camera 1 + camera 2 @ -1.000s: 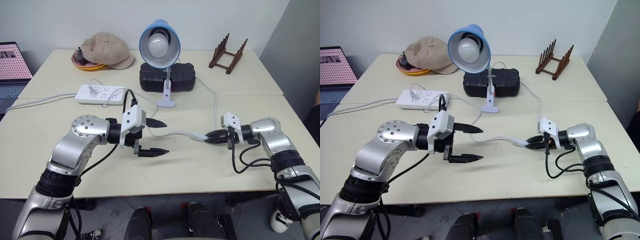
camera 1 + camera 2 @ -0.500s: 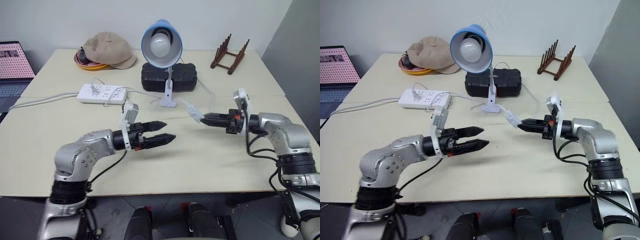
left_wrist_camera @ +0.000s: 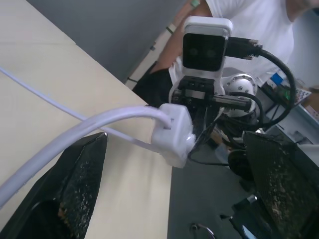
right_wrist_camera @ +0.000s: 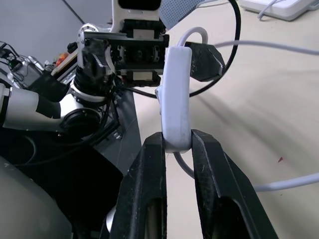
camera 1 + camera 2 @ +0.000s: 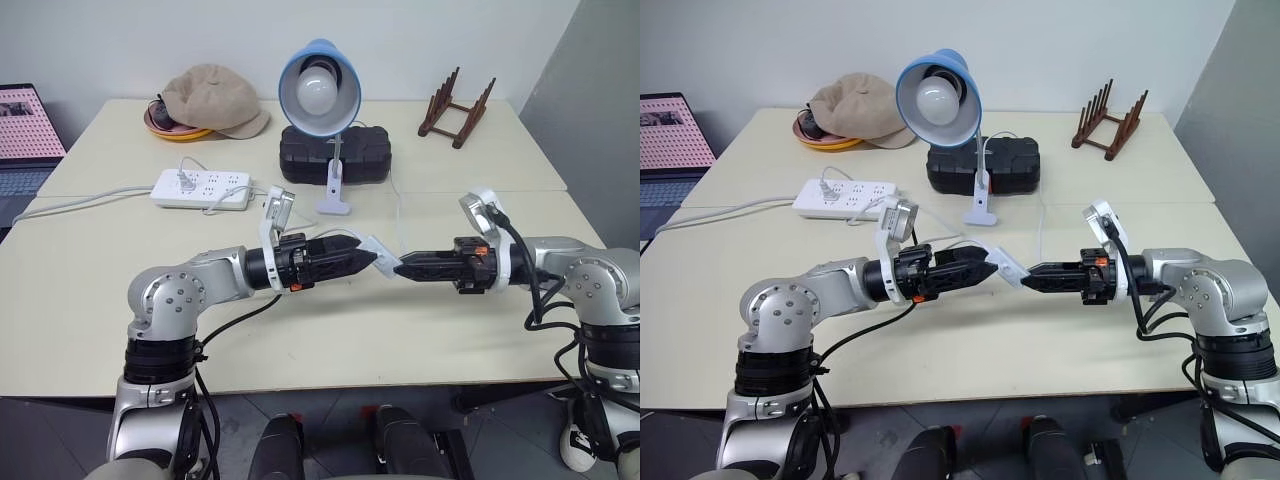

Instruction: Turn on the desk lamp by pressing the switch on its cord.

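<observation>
My arms are brushed silver, with round shoulder housings dotted by small screws and black bands at the joints. Each end effector — left (image 5: 362, 260), right (image 5: 410, 268) — has two black fingers, a white camera block and looping black cables.

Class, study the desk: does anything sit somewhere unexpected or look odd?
One oddity: the switch hangs in mid-air above the table, pinched by the right gripper, with the open left gripper around it. The desk lamp is unlit.
</observation>
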### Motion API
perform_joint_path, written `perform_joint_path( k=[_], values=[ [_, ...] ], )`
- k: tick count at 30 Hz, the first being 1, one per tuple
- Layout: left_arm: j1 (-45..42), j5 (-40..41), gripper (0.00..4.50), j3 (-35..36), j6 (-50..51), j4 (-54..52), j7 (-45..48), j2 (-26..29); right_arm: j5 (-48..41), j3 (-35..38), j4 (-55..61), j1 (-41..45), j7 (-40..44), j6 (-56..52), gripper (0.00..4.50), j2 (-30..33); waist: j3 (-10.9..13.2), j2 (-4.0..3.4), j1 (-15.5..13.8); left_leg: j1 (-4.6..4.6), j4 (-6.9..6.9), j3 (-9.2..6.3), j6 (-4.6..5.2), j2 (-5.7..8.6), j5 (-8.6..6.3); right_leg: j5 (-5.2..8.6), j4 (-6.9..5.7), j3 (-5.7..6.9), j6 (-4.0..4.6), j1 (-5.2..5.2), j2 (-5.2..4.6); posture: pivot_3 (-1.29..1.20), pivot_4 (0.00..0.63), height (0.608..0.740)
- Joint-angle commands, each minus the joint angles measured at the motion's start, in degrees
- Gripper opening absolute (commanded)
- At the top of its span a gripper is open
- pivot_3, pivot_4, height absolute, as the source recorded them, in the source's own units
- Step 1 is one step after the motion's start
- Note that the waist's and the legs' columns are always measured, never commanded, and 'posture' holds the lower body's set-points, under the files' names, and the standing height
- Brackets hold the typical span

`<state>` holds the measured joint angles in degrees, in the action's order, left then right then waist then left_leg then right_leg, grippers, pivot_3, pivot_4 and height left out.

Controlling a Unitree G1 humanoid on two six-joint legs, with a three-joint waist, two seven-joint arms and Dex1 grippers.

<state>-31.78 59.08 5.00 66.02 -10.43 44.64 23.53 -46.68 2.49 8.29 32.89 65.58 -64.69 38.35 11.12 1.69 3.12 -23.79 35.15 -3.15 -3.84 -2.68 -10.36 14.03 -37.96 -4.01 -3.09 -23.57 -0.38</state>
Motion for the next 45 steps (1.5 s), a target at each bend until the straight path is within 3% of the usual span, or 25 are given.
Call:
perform_joint_path(
  k=[1,5,8,12,21,26,38,39,45],
  values=[
    [-0.62,0.77,4.5,-1.03,-0.31,-0.93,2.15,0.66,-2.41,1.28,2.74,0.08,-0.27,-0.25,0.38,1.11,0.0,0.0,-0.01,0.0,0.0,0.0,0.0,0.0,0.0,0.0,0.0,0.0,0.0,0.0,0.0,0.0,0.15,0.74],
    [-0.88,0.6,4.5,-1.32,-0.73,-0.53,2.5,0.55,-3.28,1.51,3.24,-0.3,-0.82,-0.3,0.38,1.49,0.0,0.0,-0.01,0.0,0.0,0.0,0.0,0.0,0.0,0.03,0.01,0.0,0.06,0.0,0.0,0.0,0.15,0.74],
    [-0.87,0.12,4.03,-1.44,-1.55,-0.38,2.7,0.36,-3.57,1.56,3.29,-0.37,-1.39,0.03,0.38,1.59,0.0,0.0,-0.01,0.0,0.0,0.0,0.0,0.0,0.0,0.04,0.02,0.0,0.07,0.0,0.0,0.0,0.15,0.74],
    [-0.77,-0.17,3.0,-1.57,-2.0,-0.42,2.99,0.12,-4.03,1.37,3.66,-0.47,-1.57,0.15,0.38,1.64,0.0,0.0,-0.01,-0.01,0.0,0.0,0.0,0.0,0.0,0.05,0.04,0.0,0.08,-0.01,0.0,0.0,0.15,0.74],
    [-0.36,-0.3,1.21,-2.32,-2.42,-0.97,3.09,0.28,-4.26,0.71,4.3,-0.04,-1.91,0.74,0.38,1.35,0.0,0.0,-0.01,-0.02,0.0,0.0,0.0,0.0,0.0,0.05,0.06,0.0,0.09,-0.01,0.0,0.0,0.15,0.74],
    [0.38,-1.17,0.53,-3.49,-2.82,-1.81,3.63,0.81,-5.18,0.7,4.64,0.51,-2.21,0.31,0.38,0.96,0.0,0.01,-0.01,-0.04,0.0,0.0,0.0,0.0,0.0,0.05,0.08,0.0,0.09,-0.02,-0.01,0.0,0.15,0.74],
    [0.37,-3.06,0.45,-3.66,-4.95,-1.3,3.25,1.45,-4.11,0.17,3.55,0.67,-2.65,1.89,0.38,0.89,0.0,0.0,-0.02,-0.05,-0.02,0.0,0.0,0.0,0.0,0.08,0.11,0.0,0.14,-0.03,-0.01,0.0,0.15,0.74],
    [0.52,-2.68,1.15,-3.29,-4.68,-1.17,2.95,1.51,-3.71,0.04,3.11,0.76,-2.58,2.31,0.38,0.9,0.0,0.01,-0.01,-0.05,-0.02,0.0,0.0,0.0,0.0,0.09,0.12,0.0,0.16,-0.03,-0.01,0.0,0.15,0.74],
    [3.15,-2.1,2.04,-1.17,-3.37,-3.88,2.8,5.27,-0.91,-1.63,-1.27,2.71,-1.45,5.69,0.38,1.04,0.01,0.01,0.13,-0.05,-0.03,0.01,0.0,0.0,0.0,0.1,0.12,-0.01,0.16,-0.05,-0.01,0.0,0.15,0.74]
  ],
)
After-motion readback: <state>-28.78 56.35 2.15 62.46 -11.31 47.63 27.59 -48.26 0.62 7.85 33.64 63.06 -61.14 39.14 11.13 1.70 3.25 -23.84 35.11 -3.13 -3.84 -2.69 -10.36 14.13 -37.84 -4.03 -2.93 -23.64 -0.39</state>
